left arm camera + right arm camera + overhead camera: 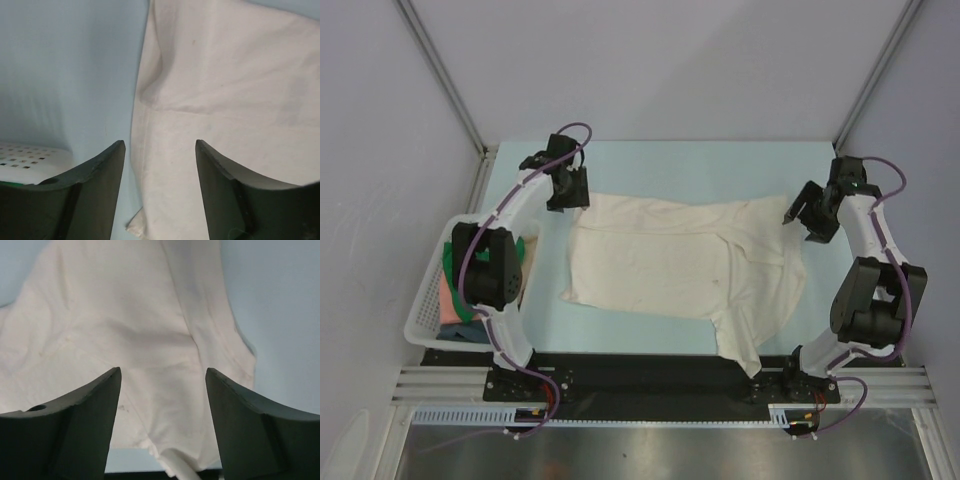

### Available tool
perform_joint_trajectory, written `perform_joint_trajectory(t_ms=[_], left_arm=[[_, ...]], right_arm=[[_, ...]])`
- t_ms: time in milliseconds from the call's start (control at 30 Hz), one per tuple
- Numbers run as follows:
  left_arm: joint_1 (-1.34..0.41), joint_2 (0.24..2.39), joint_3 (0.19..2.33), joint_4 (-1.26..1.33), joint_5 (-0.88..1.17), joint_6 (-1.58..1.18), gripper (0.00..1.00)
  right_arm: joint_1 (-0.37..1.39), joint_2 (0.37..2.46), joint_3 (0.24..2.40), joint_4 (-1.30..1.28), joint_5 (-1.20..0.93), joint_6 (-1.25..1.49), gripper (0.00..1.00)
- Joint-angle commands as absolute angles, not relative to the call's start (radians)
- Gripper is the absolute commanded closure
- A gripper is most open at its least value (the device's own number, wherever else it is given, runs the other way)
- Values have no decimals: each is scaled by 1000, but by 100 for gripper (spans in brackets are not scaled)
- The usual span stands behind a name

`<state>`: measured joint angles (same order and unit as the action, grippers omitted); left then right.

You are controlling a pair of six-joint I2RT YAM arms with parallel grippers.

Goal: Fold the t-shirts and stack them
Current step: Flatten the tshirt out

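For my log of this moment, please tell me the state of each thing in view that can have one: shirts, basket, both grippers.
cream t-shirt: spread out unfolded on the table, wrinkled, one part over the near edge.
left gripper: open, holding nothing, over the shirt's far left corner.
right gripper: open, holding nothing, over its far right corner.
basket: upright, holding bunched green cloth and pink cloth.
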<state>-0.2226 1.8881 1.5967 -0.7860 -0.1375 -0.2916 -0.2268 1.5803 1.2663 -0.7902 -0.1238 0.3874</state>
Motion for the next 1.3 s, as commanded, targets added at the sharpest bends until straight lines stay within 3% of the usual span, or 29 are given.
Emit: perform_joint_trajectory(t_ms=[0,167,267,367,500,567,667,733,933,1100,1267], left_arm=[[-230,1900,1627,-703,-63,-304,38],[-230,2020,1756,-756,-18,-281,49],[-230,2022,1758,-784,-9,-302,48],[-227,1974,1711,-793,-24,-345,43],[-201,1950,1640,-727,-8,-393,51],[-184,1977,1643,-733,47,-405,57],[-175,1997,1632,-727,55,-402,61],[-175,2006,1614,-721,60,-400,64],[-178,1933,1503,-649,52,-402,63],[-183,1896,1476,-672,43,-417,67],[-189,1812,1361,-666,86,-437,69]], right_arm=[[-192,1644,1374,-694,-93,273,25],[-227,1795,1511,-660,-164,311,27],[-224,1855,1537,-712,-221,314,29],[-218,1777,1436,-687,-322,363,28],[-225,1720,1319,-658,-374,387,24],[-247,1710,1301,-713,-373,352,28],[-288,1664,1221,-733,-356,319,44],[-342,1646,1168,-717,-342,319,48],[-374,1686,1158,-643,-339,368,41],[-371,1729,1154,-675,-272,410,52],[-374,1660,1141,-772,-143,390,41]])
